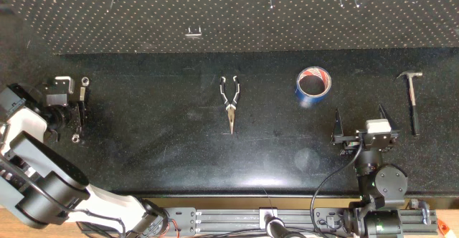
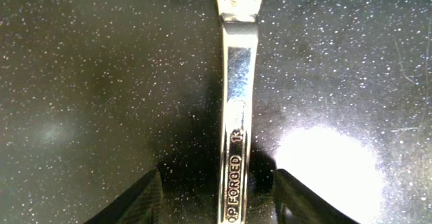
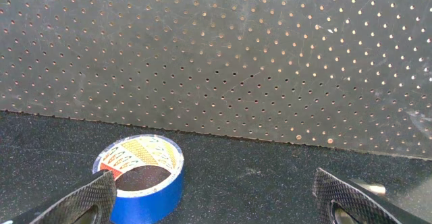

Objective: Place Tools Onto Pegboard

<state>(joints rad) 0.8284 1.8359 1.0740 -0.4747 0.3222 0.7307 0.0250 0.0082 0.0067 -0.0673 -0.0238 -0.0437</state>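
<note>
The left gripper [image 2: 217, 190] was held partly open astride a polished steel wrench [image 2: 237, 82], which lay ungripped by the left edge of the black speckled counter [image 1: 179, 123]. The right gripper [image 1: 358, 112] was spread open and empty near a blue tape roll [image 1: 313, 85].

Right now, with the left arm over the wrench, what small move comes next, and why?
Probably close the left fingers on the wrench, easing down first if needed. It lies flat on the table, its shank running between the open fingers, which straddle it without gripping. Their height above the table is hard to judge.
</note>
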